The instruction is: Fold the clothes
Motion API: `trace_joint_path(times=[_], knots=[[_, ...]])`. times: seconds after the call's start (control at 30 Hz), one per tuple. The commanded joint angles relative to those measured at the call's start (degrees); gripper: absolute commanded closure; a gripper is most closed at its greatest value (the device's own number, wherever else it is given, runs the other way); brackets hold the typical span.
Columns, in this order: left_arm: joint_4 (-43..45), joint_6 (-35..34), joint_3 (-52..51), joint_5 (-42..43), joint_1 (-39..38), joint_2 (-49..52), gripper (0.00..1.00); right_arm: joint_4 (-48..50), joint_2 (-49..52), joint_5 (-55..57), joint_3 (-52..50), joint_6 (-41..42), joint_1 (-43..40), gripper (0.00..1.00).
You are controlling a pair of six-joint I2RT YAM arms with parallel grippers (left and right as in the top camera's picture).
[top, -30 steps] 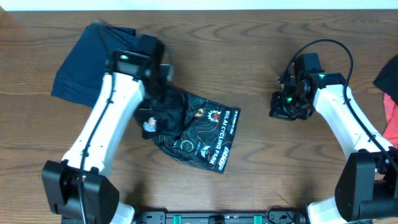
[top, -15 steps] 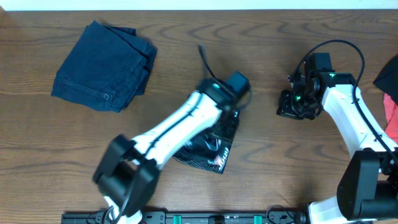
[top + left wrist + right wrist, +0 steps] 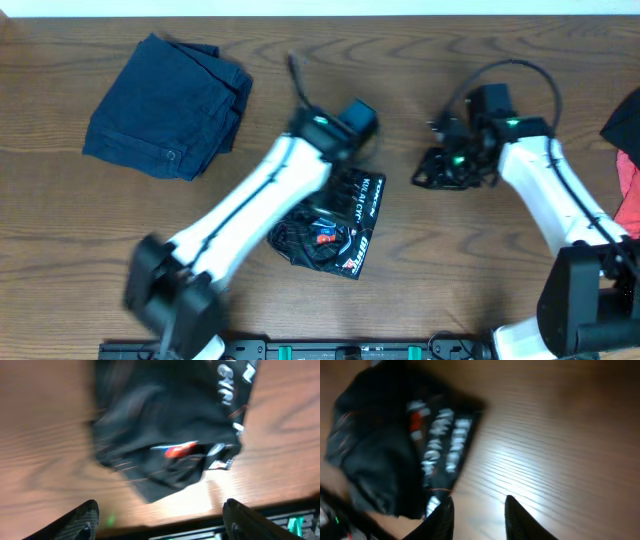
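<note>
- Black jersey (image 3: pixel 340 245), overhead view: rows of white capitals (image 3: pixel 366 195) along right edge, partly covered, too small to read for certain.
- Left wrist view: white letters at top right, motion-blurred, illegible. Small red-and-blue badge (image 3: pixel 181 450), no wording made out.
- Right wrist view: three lines of white print, smeared, unreadable.

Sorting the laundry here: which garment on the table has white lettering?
The black jersey in the middle, crumpled and printed with white words; the folded navy denim garment and the red garment show none.
</note>
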Motion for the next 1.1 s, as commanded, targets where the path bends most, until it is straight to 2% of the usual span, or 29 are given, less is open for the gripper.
trace_joint_path(times=[0.0, 0.17, 0.3, 0.37, 0.4, 0.5, 0.6, 0.63, 0.67, 0.7, 0.73, 0.83, 1.07], knots=[[-2.0, 0.2, 1.1, -7.0, 5.7, -5.7, 0.19, 2.1, -0.2, -3.5, 0.2, -5.1, 7.3, 0.67], [-2.4, 0.4, 1.1, -7.2, 15.4, -11.7, 0.18, 9.9, -0.2, -0.2, 0.2, -5.2, 18.4, 0.64], [-2.6, 2.3, 1.1, -7.2, 21.4, -14.6, 0.17, 13.9, 0.0, 8.3, 0.2, -6.4, 26.7, 0.6], [-2.7, 2.8, 1.1, -7.2, 23.3, -15.4, 0.17, 14.3, 0.2, 11.7, 0.2, -8.9, 30.1, 0.55], [-2.7, 2.8, 1.1, -7.1, 24.2, -15.7, 0.17, 14.5, 0.7, 15.2, 0.2, -9.6, 32.5, 0.48], [-2.9, 2.8, 1.1, -7.1, 25.3, -15.8, 0.16, 15.0, 2.7, 23.9, 0.2, -9.6, 36.5, 0.38], [-2.9, 2.7, 1.1, -7.1, 25.3, -15.8, 0.14, 15.7, 6.1, 27.1, 0.2, -9.6, 38.6, 0.36], [-3.0, 2.7, 1.1, -7.1, 25.3, -15.8, 0.14, 16.2, 7.2, 27.3, 0.2, -9.4, 38.9, 0.45], [-3.2, 2.7, 1.1, -7.0, 25.3, -15.8, 0.14, 16.9, 8.3, 28.1, 0.2, -7.3, 39.0, 0.76], [-3.5, 2.7, 1.1, -6.8, 25.3, -15.8, 0.14, 17.4, 9.0, 29.9, 0.2, -4.4, 39.0, 0.93], [-3.8, 2.7, 1.1, -6.7, 25.3, -15.8, 0.14, 17.5, 9.1, 31.9, 0.2, -1.7, 38.8, 0.99], [-5.2, 2.7, 1.1, -6.7, 25.3, -15.8, 0.14, 17.5, 7.9, 35.4, 0.3, 5.2, 37.5, 0.99], [-5.4, 2.8, 1.1, -6.7, 25.3, -15.8, 0.14, 14.8, 0.9, 35.4, 0.3, 5.7, 31.2, 0.99]])
